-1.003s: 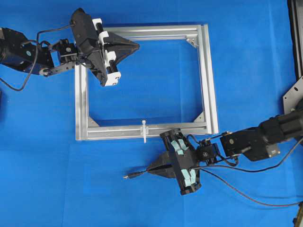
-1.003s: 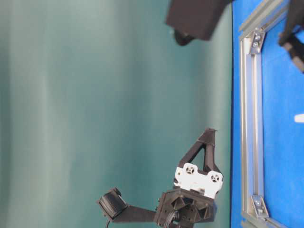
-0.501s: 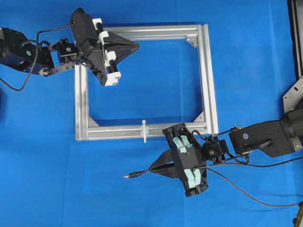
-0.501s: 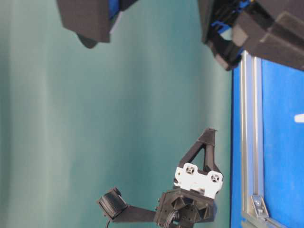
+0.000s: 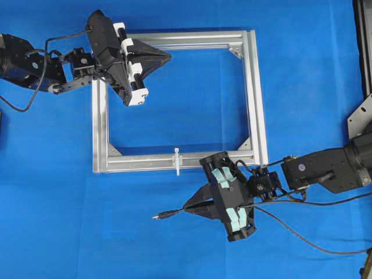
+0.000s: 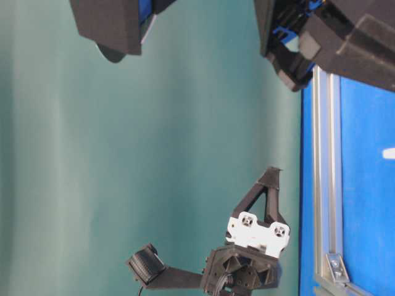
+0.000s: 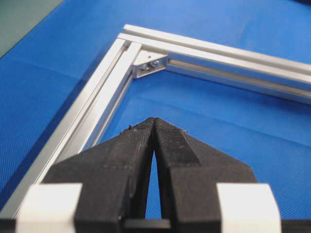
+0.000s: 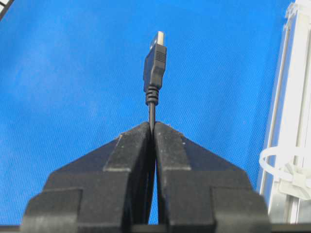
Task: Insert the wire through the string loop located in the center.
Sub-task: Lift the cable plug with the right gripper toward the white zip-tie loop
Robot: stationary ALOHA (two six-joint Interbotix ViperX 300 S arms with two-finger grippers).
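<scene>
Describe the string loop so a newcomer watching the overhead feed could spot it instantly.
Find the silver frame on the blue cloth and follow its bottom rail to about the middle. There a tiny white string loop sits on the rail, its short tail pointing down past the edge. It is the only white piece on the frame.
</scene>
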